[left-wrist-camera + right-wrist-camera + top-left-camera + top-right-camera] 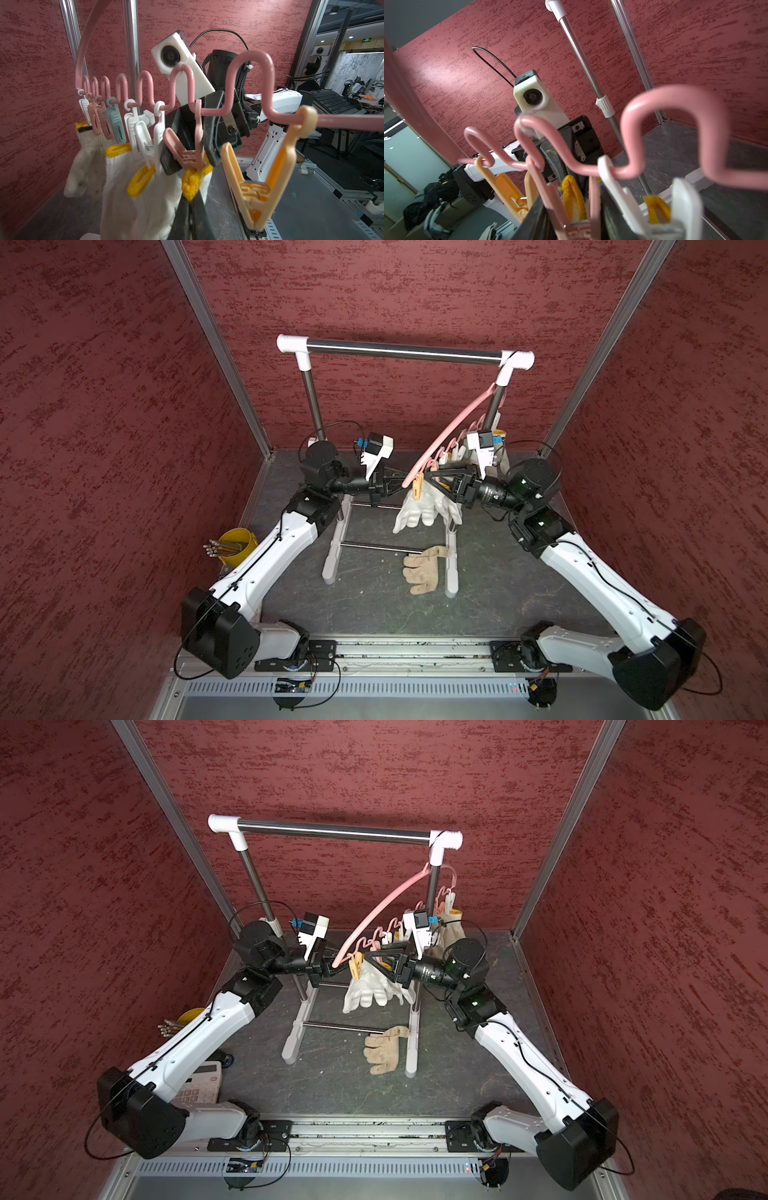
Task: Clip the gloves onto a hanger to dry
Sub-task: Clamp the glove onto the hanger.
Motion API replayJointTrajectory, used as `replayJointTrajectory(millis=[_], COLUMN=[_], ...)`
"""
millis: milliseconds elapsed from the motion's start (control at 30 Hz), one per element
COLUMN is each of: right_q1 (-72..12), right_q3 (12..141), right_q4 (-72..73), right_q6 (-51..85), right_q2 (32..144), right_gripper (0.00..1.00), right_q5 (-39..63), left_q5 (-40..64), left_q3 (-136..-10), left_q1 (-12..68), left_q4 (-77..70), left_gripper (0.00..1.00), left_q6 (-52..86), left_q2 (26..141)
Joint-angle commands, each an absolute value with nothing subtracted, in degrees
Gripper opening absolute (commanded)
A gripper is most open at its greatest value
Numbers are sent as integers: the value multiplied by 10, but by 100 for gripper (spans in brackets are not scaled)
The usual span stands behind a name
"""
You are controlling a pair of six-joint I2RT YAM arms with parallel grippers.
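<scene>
The pink hanger point(457, 423) point(382, 903) hangs slanted from the rack's right end, clips dangling. Two white gloves point(415, 512) point(365, 990) hang from its low end. A beige glove point(422, 572) point(380, 1050) lies on the table. Another glove point(451, 930) hangs at the far end. My left gripper point(405, 485) point(192, 197) is shut on a glove's yellow cuff point(191, 182), just under the pink clip point(190, 158). That clip bites the same cuff. My right gripper point(431, 477) point(573, 220) has its jaws against both handles of the pink clip point(548, 193), with the cuff point(574, 199) between them.
A steel rack point(399, 349) with white joints carries the hanger; its feet point(332, 556) stand mid-table. An empty peach clip point(259, 187) dangles beside the pink one. A yellow cup point(239, 545) of rods and a calculator point(199, 1083) sit at the left. Red walls enclose the cell.
</scene>
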State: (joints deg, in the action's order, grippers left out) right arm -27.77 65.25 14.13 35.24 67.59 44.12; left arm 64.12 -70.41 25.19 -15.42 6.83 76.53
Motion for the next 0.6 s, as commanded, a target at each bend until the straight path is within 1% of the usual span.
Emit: replayJointTrajectory(millis=[0,167,233,267,367,467,567], right_q1=[-271,-268,-267,-266,-265,-265,-263], right_q3=[658,657,657,657,656,656,656], right_q4=[161,151,144,139,122,99,72], right_q6=[346,340,338,336,329,322,315], right_q2=[659,650,645,641,626,604,581], right_gripper=[45,58,62,64,67,69,70], right_q5=[419,405,400,396,384,368,349], left_q5=[635,631,623,615,581,537,488], left_q3=[-702,-700,-699,-697,-680,-660,-636], left_q1=[254,254,254,253,252,249,245], left_q4=[-163,-158,-149,-145,-127,-90,-50], left_gripper=[0,0,0,7,23,33,40], left_q6=[69,66,61,60,44,10,-12], left_q2=[756,753,751,749,731,704,670])
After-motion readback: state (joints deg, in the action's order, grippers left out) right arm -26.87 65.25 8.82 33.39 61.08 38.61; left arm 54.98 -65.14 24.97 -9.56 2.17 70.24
